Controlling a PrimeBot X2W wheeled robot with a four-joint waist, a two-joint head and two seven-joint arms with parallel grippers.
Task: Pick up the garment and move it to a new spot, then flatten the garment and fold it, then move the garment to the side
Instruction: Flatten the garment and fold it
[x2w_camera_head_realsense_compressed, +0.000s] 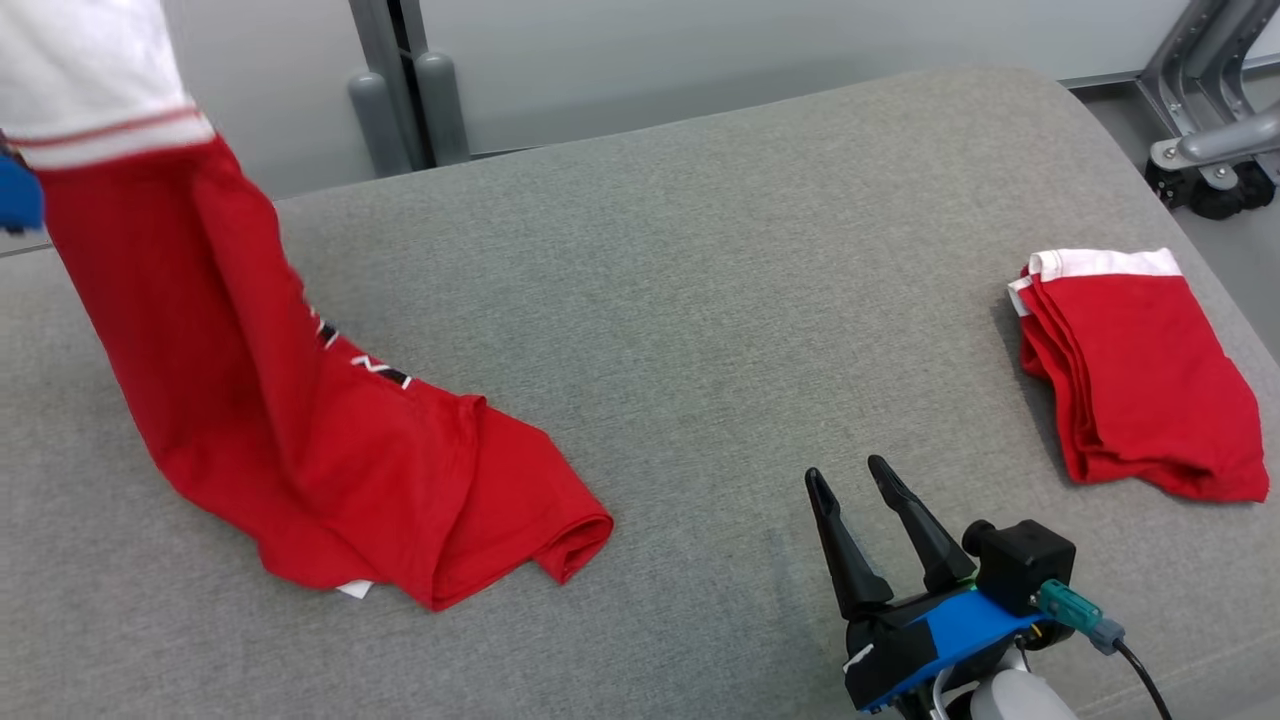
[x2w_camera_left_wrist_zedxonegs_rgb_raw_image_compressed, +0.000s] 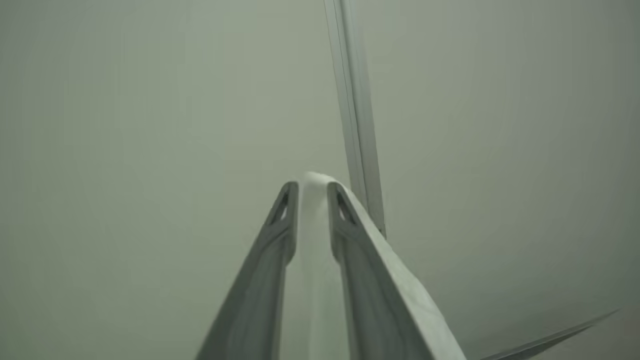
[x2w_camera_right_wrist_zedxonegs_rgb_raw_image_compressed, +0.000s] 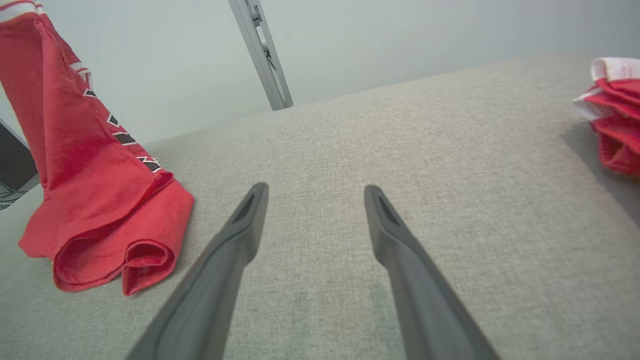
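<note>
Left end effector (x2w_camera_left_wrist_zedxonegs_rgb_raw_image_compressed: 312, 186) clamped on garment (x2w_camera_head_realsense_compressed: 250, 400); right end effector (x2w_camera_head_realsense_compressed: 847, 469) open.

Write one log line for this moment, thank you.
left gripper: grips hanging garment | right gripper: open, empty | folded garment: at right

illegible black-and-white lettering (x2w_camera_head_realsense_compressed: 378, 372) on the hanging red garment (x2w_camera_head_realsense_compressed: 250, 430)

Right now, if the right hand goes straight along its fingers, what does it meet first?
Likely the right hand meets bare grey cushion, passing between hung garment and folded garment; height unclear.
</note>
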